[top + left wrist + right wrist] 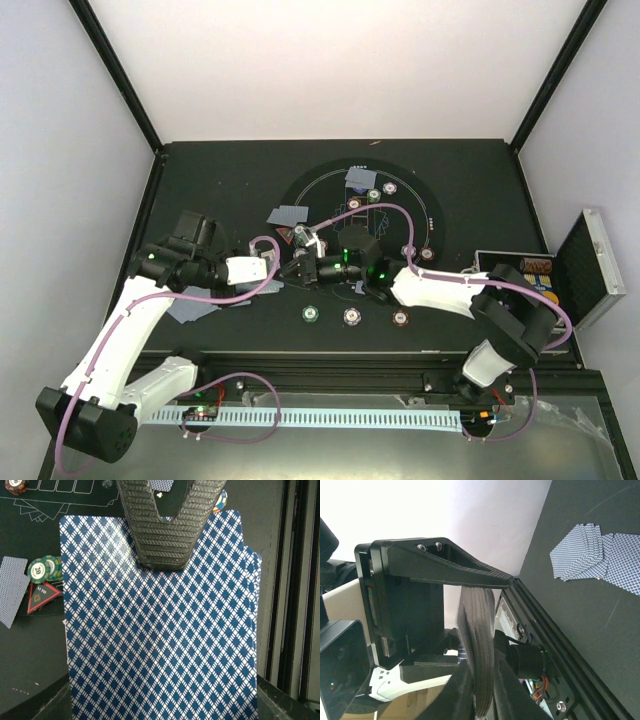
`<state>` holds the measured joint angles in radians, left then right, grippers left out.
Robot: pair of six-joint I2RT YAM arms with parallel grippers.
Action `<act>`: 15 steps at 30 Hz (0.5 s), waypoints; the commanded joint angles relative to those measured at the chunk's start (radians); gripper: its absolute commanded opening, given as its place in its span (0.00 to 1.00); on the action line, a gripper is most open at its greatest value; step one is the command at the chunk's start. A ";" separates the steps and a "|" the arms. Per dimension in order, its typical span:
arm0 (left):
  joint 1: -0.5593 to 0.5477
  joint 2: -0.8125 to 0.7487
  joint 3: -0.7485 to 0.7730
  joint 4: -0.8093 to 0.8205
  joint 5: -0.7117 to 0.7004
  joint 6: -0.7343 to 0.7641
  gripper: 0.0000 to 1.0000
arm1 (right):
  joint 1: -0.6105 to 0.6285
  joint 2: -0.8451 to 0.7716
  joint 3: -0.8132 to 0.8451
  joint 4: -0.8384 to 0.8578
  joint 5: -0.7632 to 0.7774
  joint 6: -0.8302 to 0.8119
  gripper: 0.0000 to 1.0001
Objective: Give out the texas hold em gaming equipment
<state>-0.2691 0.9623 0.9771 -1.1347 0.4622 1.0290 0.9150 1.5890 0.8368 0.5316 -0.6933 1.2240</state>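
A deck of blue diamond-backed cards (160, 640) fills the left wrist view and lies across my left gripper (160, 695), which is shut on it. My right gripper (487, 695) is shut on the same deck, seen edge-on (482, 645); one of its ribbed fingers (162, 535) presses on the top card. In the top view the left gripper (272, 266) and right gripper (302, 268) meet over the mat. Green chips (44, 569) and the red triangle marker (42, 594) lie just left of the deck. Green (311, 314), purple-white (352, 316) and red-brown (402, 318) chips sit in a near row.
Loose cards lie at the near left (193, 308), centre left (287, 214) and far middle (357, 180), and a fan of them shows in the right wrist view (580, 550). More chips ring the mat (388, 187). The open silver case (590, 265) stands right. A metal rail (400, 352) runs along the near edge.
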 commanded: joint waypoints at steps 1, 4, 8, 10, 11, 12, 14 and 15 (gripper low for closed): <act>0.021 -0.012 0.009 -0.042 -0.077 0.008 0.02 | -0.047 -0.026 -0.025 -0.120 0.009 -0.058 0.21; 0.021 -0.011 0.011 -0.041 -0.075 0.006 0.02 | -0.043 -0.007 0.000 -0.146 0.009 -0.067 0.47; 0.021 -0.009 0.013 -0.043 -0.076 0.008 0.02 | -0.019 0.037 0.056 -0.175 0.004 -0.084 0.64; 0.021 -0.008 0.014 -0.042 -0.077 0.008 0.02 | -0.006 0.061 0.081 -0.163 -0.003 -0.077 0.68; 0.021 -0.007 0.014 -0.043 -0.078 0.008 0.01 | 0.000 0.075 0.091 -0.148 -0.006 -0.070 0.68; 0.021 -0.007 0.014 -0.044 -0.078 0.008 0.02 | 0.004 0.085 0.097 -0.130 -0.011 -0.060 0.69; 0.021 -0.007 0.014 -0.045 -0.082 0.009 0.02 | 0.006 0.096 0.098 -0.106 -0.016 -0.043 0.71; 0.021 -0.007 0.015 -0.046 -0.083 0.009 0.01 | 0.007 0.096 0.093 -0.105 -0.014 -0.041 0.71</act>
<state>-0.2497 0.9619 0.9771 -1.1671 0.3710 1.0286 0.9096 1.6634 0.9047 0.3828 -0.6941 1.1675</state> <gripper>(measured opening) 0.644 0.705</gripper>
